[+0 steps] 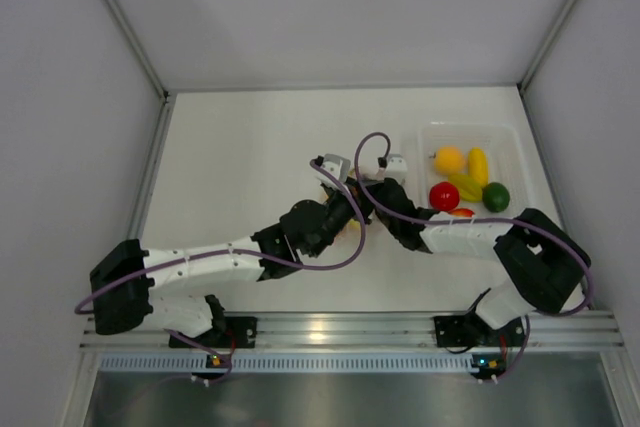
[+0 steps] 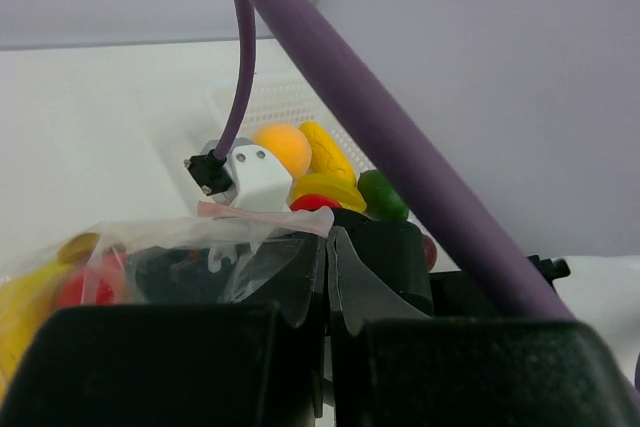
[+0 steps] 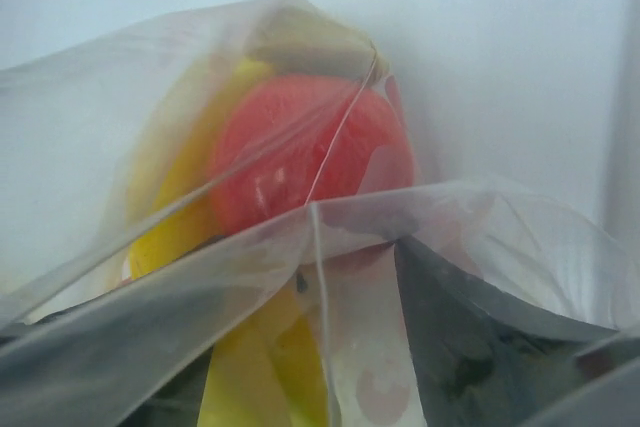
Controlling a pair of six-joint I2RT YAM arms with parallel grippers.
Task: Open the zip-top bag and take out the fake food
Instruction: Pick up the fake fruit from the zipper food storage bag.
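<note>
Zip-top bag (image 2: 160, 247) is at the table centre, where your arms meet, stretched low from 8 and 4 o'clock. Left gripper (image 2: 328, 282) is clamped on its film. The right gripper (image 1: 378, 202) is part open. Fake food (image 3: 310, 157) sits inside.

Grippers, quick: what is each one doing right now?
Left gripper: shut, pinching the zip-top bag plastic.
Right gripper: part open, at the bag film.

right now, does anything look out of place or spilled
Nothing spilled or damaged. The zip-top bag is crumpled, a red fruit and a yellow piece inside; other fruit sits in the clear tray.
</note>
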